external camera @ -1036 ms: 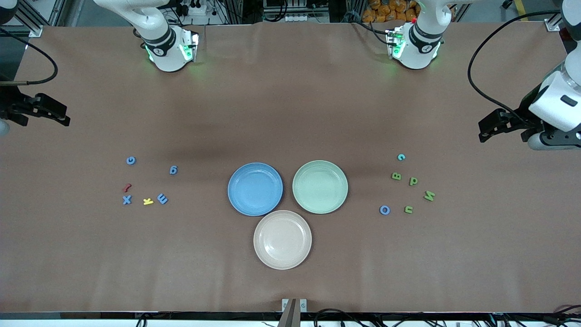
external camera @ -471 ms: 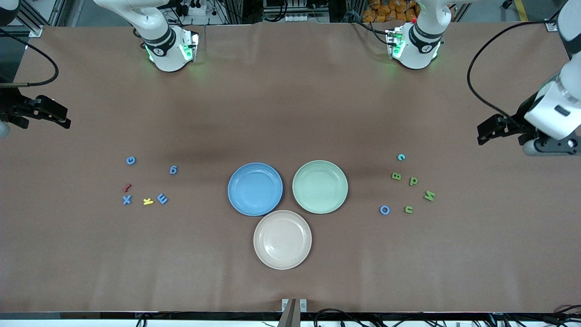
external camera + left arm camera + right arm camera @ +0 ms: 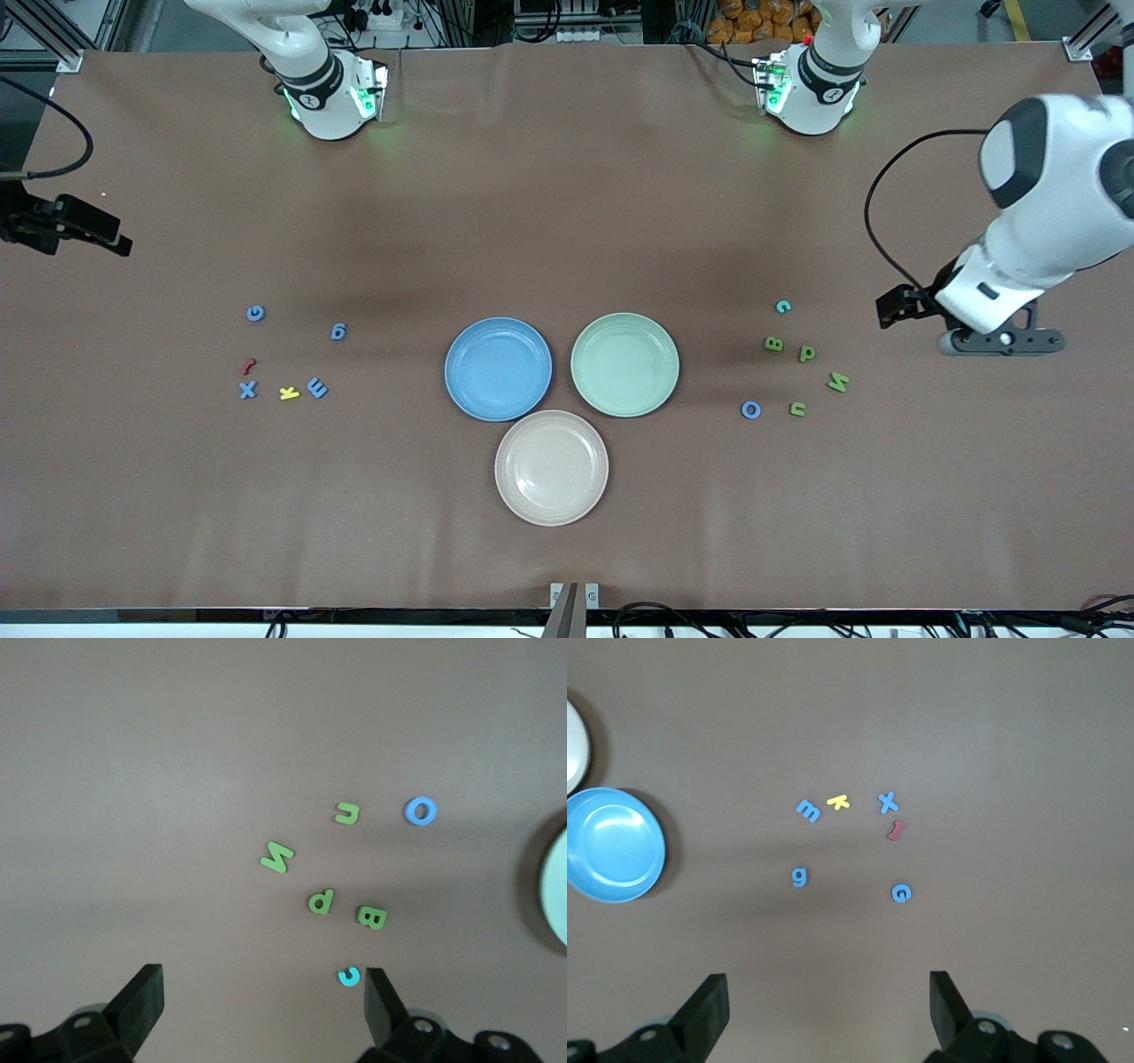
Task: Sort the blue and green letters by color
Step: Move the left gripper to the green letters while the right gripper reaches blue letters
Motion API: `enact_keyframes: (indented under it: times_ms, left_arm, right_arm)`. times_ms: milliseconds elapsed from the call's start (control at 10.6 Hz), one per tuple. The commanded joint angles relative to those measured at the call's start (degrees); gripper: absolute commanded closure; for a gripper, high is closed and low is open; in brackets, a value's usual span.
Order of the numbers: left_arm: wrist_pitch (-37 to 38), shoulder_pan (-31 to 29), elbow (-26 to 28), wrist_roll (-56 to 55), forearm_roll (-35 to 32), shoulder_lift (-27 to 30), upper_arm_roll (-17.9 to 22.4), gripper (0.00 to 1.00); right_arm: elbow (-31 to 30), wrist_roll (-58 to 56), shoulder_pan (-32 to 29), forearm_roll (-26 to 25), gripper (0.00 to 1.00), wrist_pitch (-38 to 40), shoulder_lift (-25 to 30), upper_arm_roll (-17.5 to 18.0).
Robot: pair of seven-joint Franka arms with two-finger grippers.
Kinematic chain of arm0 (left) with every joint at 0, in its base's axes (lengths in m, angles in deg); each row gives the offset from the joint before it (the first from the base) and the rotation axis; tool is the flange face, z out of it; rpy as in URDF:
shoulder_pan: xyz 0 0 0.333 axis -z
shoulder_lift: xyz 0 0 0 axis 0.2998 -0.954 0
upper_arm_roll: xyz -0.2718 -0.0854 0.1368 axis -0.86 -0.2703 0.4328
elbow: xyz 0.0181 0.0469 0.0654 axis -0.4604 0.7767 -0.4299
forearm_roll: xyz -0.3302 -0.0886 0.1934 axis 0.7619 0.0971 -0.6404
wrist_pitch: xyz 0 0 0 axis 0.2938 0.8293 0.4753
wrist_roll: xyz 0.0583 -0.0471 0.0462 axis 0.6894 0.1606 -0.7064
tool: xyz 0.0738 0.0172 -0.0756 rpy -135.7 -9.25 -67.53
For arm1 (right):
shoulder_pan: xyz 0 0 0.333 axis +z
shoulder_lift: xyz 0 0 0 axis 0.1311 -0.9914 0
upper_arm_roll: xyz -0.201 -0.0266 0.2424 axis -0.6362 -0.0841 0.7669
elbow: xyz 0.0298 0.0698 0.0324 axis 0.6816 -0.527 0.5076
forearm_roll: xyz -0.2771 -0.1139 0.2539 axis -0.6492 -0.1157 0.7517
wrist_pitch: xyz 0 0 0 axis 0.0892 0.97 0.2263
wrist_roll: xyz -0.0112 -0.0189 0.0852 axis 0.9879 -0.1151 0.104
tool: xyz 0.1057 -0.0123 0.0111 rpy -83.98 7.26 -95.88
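Left pincer (image 3: 1001,340): up in the air over the bare counter near the edge at the left arm's end, just beside the green letter cluster; its fingers (image 3: 142,997) stand wide apart with nothing between them.
Right pincer (image 3: 84,232): over the counter's edge at the right arm's end, well apart from the letters; its fingers (image 3: 707,1010) also spread wide, holding nothing.
Counter (image 3: 567,177): covered in brown paper; three plates sit together in the middle, the letters lie in two loose groups toward either end.
Green letters (image 3: 807,354): four olive-lime pieces toward the left arm's end, a B, a P, an N or M shape and a small u, all flat on the counter and apart from one another.
Blue O (image 3: 750,409): flat on the counter beside the green u, on the plates' side of that group.
Teal c (image 3: 783,307): the piece of that group farthest from the front camera.
Blue letters (image 3: 316,387): four toward the right arm's end, a G, a g, an X and an E or m shape, all flat on the counter.
Red letter (image 3: 248,365): just beside the blue X.
Yellow letter (image 3: 289,392): between the X and the E.
Blue plate (image 3: 461,390): mid-counter, bare.
Green plate (image 3: 664,390): beside the blue plate, toward the left arm's end, bare.
Cream plate (image 3: 514,496): nearer the front camera than the other two, close against both.
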Motion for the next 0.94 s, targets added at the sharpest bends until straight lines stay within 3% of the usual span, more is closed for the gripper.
enact_keyframes:
  times_ms: [0, 377, 565, 848]
  left_arm:
    - [-9.44, -0.59, 5.89, 1.13, -2.24, -3.13, -0.09, 0.00]
    - [-20.68, -1.03, 10.98, 1.13, -2.33, -9.37, -0.18, 0.04]
    - [-29.30, -0.94, 14.41, 1.13, -2.33, -12.45, -0.18, 0.06]
    - [-35.29, -0.50, 15.83, 1.04, -2.33, -16.41, -0.36, 0.14]
  right_arm:
    - [-13.42, -0.76, -2.65, 1.16, 0.00, -10.97, 1.06, 0.15]
    - [-35.14, -5.66, -7.03, 0.63, 0.00, -36.45, 1.77, 0.23]
    - [-41.40, -7.27, -7.31, 0.55, 0.00, -45.34, 0.28, 0.23]
    - [-45.97, -7.44, -7.22, 0.46, 0.00, -56.23, -6.47, 0.32]
